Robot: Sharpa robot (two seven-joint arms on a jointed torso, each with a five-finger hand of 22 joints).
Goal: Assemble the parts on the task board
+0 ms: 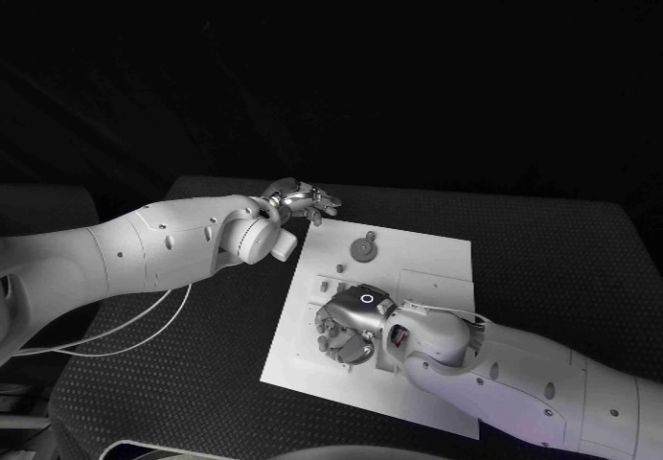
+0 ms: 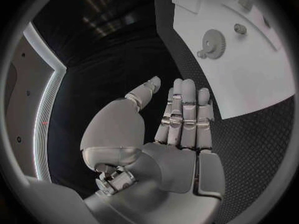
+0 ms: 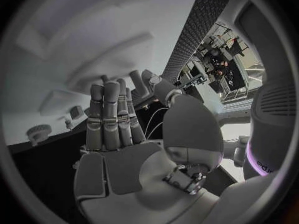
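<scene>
The task board [image 1: 415, 264] lies in the middle of the table [image 1: 553, 240]. A gear [image 1: 363, 248] sits near the board's far end, seemingly on its peg, though the view is too dim to be sure. The right hand [image 1: 353, 321] hovers over the board's centre, fingers curled and part open, holding nothing. The left hand [image 1: 302, 203] hangs just off the board's far corner, likewise part open and empty. Most of the assembly appears left to do.

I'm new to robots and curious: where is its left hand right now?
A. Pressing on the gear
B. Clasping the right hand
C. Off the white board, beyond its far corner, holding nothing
C: the left hand sits off the task board, fingers part open, empty; the gear lies untouched.
</scene>
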